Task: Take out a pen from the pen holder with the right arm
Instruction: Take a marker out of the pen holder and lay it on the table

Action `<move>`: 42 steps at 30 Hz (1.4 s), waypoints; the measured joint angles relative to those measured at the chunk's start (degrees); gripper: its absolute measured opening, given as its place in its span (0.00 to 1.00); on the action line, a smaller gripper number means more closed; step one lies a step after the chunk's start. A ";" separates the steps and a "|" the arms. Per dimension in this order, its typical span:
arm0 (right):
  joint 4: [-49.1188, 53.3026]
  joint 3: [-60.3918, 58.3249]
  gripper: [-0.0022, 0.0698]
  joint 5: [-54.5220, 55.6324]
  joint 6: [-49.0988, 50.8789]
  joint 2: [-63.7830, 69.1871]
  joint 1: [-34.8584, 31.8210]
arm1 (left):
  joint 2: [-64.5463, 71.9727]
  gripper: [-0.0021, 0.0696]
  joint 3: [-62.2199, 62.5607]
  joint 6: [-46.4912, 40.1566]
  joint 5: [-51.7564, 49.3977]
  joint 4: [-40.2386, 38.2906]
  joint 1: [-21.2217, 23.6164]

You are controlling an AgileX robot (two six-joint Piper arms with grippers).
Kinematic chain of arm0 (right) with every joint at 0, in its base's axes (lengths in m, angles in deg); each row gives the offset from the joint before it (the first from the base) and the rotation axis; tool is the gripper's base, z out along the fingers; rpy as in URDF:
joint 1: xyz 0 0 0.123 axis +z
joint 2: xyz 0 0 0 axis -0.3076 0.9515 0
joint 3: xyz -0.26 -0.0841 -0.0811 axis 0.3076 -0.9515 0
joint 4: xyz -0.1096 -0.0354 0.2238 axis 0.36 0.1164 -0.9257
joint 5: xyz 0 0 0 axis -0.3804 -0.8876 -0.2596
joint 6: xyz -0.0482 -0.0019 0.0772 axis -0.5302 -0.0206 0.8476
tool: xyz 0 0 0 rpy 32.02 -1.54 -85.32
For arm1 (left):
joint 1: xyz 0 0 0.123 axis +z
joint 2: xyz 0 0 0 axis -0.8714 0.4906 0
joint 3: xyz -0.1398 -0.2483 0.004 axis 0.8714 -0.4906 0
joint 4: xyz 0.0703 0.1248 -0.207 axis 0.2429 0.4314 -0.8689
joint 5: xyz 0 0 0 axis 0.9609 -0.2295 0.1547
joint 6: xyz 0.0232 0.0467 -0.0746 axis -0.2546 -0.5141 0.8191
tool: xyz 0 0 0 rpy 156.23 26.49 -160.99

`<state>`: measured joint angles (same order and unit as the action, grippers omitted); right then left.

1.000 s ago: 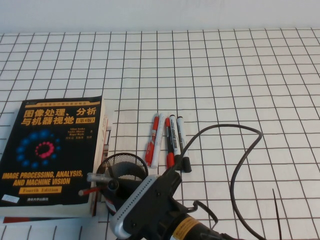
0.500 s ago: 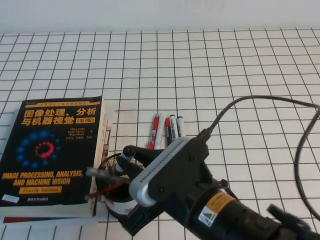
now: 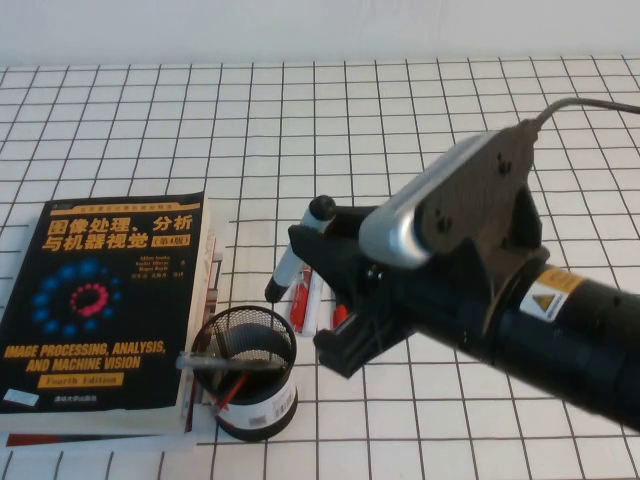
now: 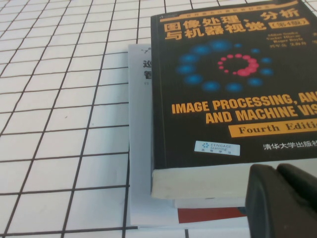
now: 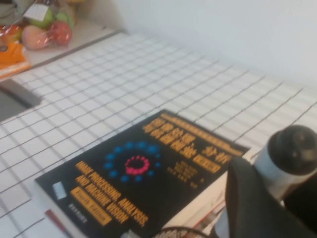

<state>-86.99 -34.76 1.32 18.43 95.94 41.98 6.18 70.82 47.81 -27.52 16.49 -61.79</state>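
Observation:
The black mesh pen holder (image 3: pixel 247 372) stands near the table's front edge, beside the book. It holds a red pen (image 3: pixel 232 388), and a grey pen (image 3: pixel 215 361) lies across its rim. My right gripper (image 3: pixel 320 232) hangs above and behind the holder, shut on a white marker with a black cap (image 3: pixel 297 250). The marker is tilted, clear of the holder, its tip pointing down. In the right wrist view the marker (image 5: pixel 285 156) sits between the fingers (image 5: pixel 247 198) of the right gripper (image 5: pixel 270 186). My left gripper (image 4: pixel 276 172) is shut beside the book's corner, holding nothing.
A dark textbook (image 3: pixel 100 310) lies on other books left of the holder. Red and white markers (image 3: pixel 305 300) lie on the gridded table behind the holder, partly hidden by my right arm (image 3: pixel 520 310). Bagged fruit (image 5: pixel 44 27) sits off the table's left side.
My right gripper has risen from the holder and swung back and to the right. It has lifted the white marker out of the holder.

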 joint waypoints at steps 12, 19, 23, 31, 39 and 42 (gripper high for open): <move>25.29 15.70 0.22 -44.43 40.31 4.98 -19.87 | 0.00 0.02 0.00 0.00 0.00 0.00 0.00; 27.01 26.78 0.22 -63.35 43.73 15.35 -25.73 | 0.00 0.02 0.00 0.00 0.00 0.00 0.00; 27.65 33.73 0.22 -68.89 43.73 21.66 -28.70 | 0.00 0.02 0.00 0.00 0.00 0.00 0.00; 28.40 46.24 0.22 -76.96 43.73 35.39 -31.40 | 0.00 0.02 0.00 0.00 0.00 0.00 0.00; 27.06 60.69 0.22 -83.23 43.73 48.79 -33.34 | 0.00 0.02 0.00 0.00 0.00 0.00 0.00; 26.67 65.92 0.22 -83.49 43.73 52.87 -34.15 | 0.00 0.02 0.00 0.00 0.00 0.00 0.00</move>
<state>-60.32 31.16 -82.17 62.16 148.82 7.83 6.18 70.82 47.81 -27.52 16.49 -61.79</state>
